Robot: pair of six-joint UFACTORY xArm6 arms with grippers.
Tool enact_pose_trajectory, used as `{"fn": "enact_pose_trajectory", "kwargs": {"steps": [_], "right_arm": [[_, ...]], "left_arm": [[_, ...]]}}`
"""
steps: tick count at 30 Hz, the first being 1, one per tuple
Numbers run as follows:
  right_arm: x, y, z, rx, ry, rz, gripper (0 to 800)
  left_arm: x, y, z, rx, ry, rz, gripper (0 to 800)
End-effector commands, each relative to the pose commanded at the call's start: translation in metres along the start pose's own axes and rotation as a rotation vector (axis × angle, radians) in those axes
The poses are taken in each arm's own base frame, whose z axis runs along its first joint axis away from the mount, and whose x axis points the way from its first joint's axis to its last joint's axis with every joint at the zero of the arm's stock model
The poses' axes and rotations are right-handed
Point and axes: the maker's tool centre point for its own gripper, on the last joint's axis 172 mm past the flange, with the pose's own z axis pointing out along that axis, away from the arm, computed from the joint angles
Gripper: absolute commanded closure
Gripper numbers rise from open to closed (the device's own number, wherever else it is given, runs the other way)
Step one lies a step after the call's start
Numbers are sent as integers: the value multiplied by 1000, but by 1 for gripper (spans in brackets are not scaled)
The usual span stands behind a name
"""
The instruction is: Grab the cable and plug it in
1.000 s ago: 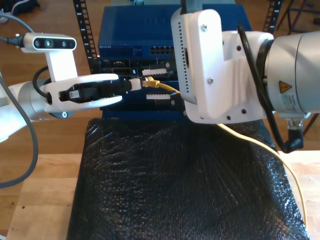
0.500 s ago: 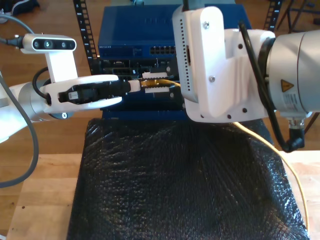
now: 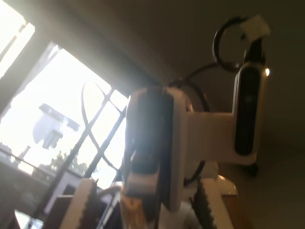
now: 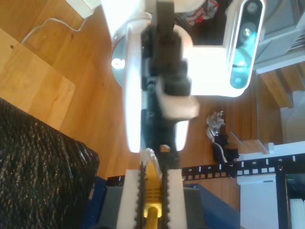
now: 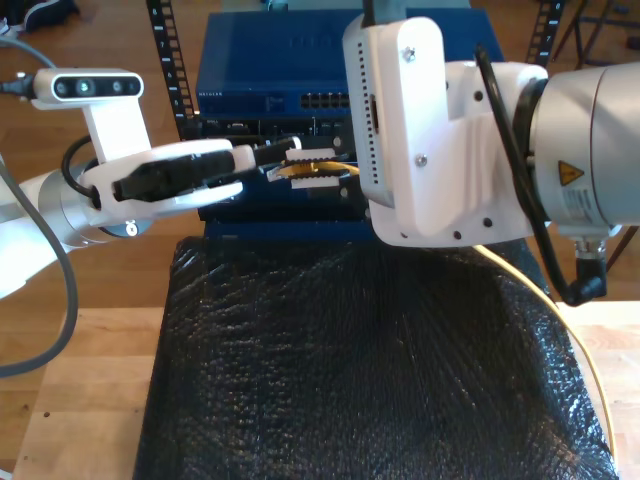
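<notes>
Second wrist view: my second gripper (image 4: 152, 191) pinches the long thin pale-yellow network cable (image 4: 151, 212) between its toothed fingers (image 4: 131, 200), so the grab is done. In the exterior view the cable tip (image 5: 320, 172) is in the air, just past my second gripper's fingers. It is not plugged in. My first gripper (image 3: 145, 210) has its fingers spread.

In the exterior view the big white arm housing (image 5: 440, 130) near the camera covers a middle part of the cable (image 5: 590, 385), leaving a pale strip toward that view's right edge. The plug end held up between my two grippers is too small to read (it is not seated, though). The first wrist view is blurred and washed out by window glare (image 3: 71, 109). My second pincer (image 4: 152, 191) is cut off by the picture's edge.
</notes>
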Motion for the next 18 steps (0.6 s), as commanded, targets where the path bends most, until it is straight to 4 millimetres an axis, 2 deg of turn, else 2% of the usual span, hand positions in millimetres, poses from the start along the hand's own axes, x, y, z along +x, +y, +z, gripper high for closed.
{"fn": "enact_pose_trajectory", "kwargs": {"steps": [5, 9, 18], "right_arm": [[0, 1, 0, -2, 0, 3, 798], [-1, 0, 3, 4, -1, 9, 798], [-4, 6, 16, 21, -3, 68, 798]], "left_arm": [[2, -1, 0, 7, -5, 6, 197], [4, -1, 1, 11, -11, 12, 5], [14, -26, -6, 169, -54, 62, 2]]}}
